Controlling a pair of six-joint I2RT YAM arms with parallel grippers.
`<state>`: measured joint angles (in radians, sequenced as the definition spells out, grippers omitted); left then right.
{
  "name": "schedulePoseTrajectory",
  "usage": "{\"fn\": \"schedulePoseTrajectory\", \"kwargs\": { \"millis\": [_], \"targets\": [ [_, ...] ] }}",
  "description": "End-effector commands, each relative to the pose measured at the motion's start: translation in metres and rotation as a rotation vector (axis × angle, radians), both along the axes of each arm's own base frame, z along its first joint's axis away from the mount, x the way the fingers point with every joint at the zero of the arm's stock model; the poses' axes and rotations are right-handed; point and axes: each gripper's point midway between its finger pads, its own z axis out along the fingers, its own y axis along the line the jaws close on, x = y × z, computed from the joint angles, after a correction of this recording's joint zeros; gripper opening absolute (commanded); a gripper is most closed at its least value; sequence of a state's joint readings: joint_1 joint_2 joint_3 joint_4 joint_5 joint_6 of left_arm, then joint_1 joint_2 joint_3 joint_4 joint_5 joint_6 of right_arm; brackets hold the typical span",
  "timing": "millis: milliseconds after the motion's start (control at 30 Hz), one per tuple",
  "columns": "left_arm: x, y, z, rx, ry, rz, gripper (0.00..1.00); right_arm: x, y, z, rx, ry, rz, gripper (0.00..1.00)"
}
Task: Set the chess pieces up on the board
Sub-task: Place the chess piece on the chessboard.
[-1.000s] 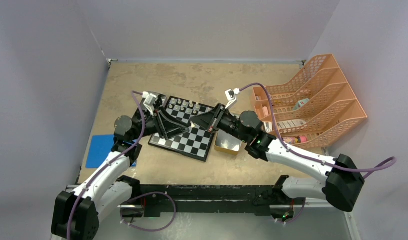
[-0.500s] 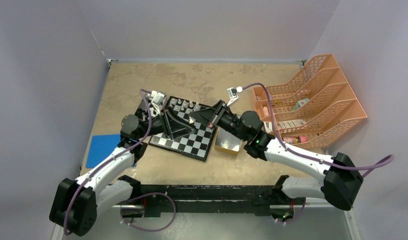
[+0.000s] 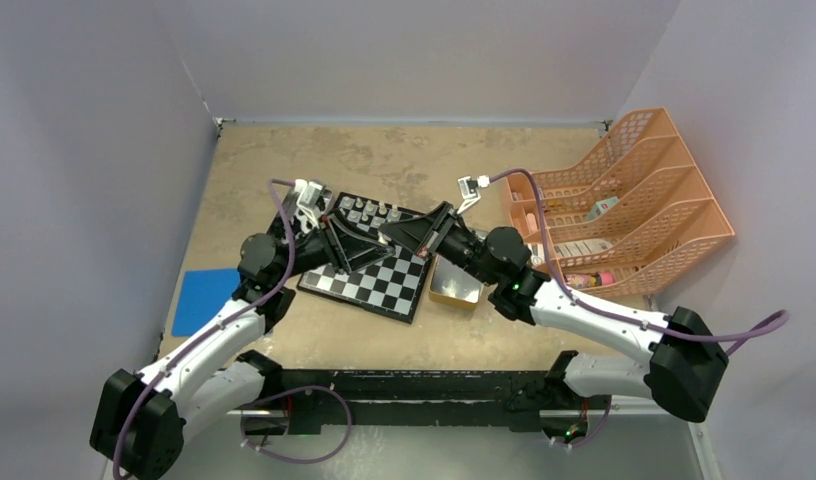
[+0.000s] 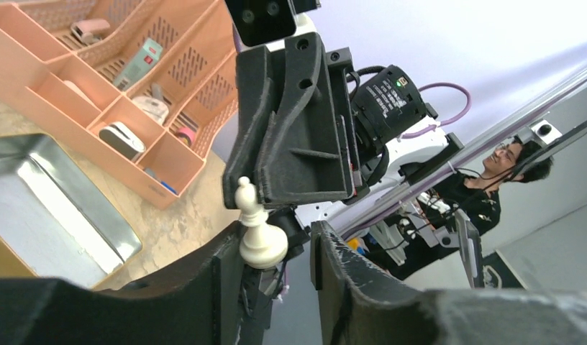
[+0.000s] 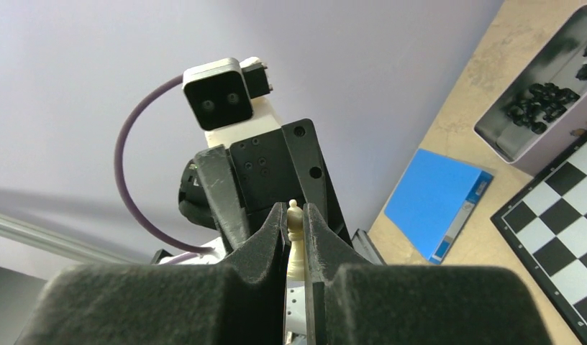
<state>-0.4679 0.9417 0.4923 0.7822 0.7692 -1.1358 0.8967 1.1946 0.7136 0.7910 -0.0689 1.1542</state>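
Over the board's (image 3: pixel 376 285) far half the two grippers meet tip to tip. My right gripper (image 5: pixel 296 212) is shut on a cream-white chess piece (image 5: pixel 296 248). In the left wrist view that piece (image 4: pixel 260 233) hangs from the right gripper's fingers (image 4: pixel 298 144), its round base between the jaws of my left gripper (image 4: pixel 276 241). The base rests against one left finger, and a gap separates it from the other, so the left gripper is open. Several pale pieces (image 3: pixel 369 210) stand in a row along the board's far edge.
A gold-coloured tray (image 3: pixel 456 287) lies right of the board. A metal tin holding black pieces (image 5: pixel 542 100) sits past the board's left corner. A blue pad (image 3: pixel 199 300) lies at the left. An orange rack (image 3: pixel 624 210) with small items fills the right side.
The left jaws have narrowed around the piece's base. The left arm swung in toward the right gripper; the right gripper rose slightly, still holding the piece.
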Motion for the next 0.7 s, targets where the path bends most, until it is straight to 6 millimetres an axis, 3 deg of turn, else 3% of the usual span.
{"fn": "schedulePoseTrajectory", "kwargs": {
  "millis": [0, 200, 267, 333, 433, 567, 667],
  "targets": [
    [0.003, 0.006, 0.025, -0.039, -0.09, 0.068, 0.33, -0.004, -0.009, 0.032, 0.082, -0.062, -0.022, 0.05],
    [0.001, 0.006, 0.024, -0.029, -0.094, 0.064, 0.08, -0.006, -0.009, 0.03, 0.072, -0.07, -0.014, 0.06],
    [0.0, 0.007, 0.022, -0.014, -0.099, 0.068, 0.04, -0.01, -0.009, 0.031, 0.051, -0.115, -0.005, 0.07],
    [-0.003, 0.007, 0.018, 0.026, -0.126, 0.065, 0.0, -0.019, -0.005, 0.018, -0.048, -0.156, 0.045, 0.11],
    [-0.004, 0.008, 0.015, 0.13, -0.183, 0.07, 0.0, -0.023, -0.013, 0.01, -0.192, -0.232, 0.043, 0.26],
    [-0.014, 0.01, 0.003, 0.244, -0.259, 0.024, 0.0, -0.032, -0.033, 0.024, -0.292, -0.345, 0.028, 0.51],
    [-0.024, 0.011, -0.005, 0.291, -0.316, -0.032, 0.0, -0.036, -0.038, 0.027, -0.38, -0.377, 0.052, 0.53]
  ]
}}
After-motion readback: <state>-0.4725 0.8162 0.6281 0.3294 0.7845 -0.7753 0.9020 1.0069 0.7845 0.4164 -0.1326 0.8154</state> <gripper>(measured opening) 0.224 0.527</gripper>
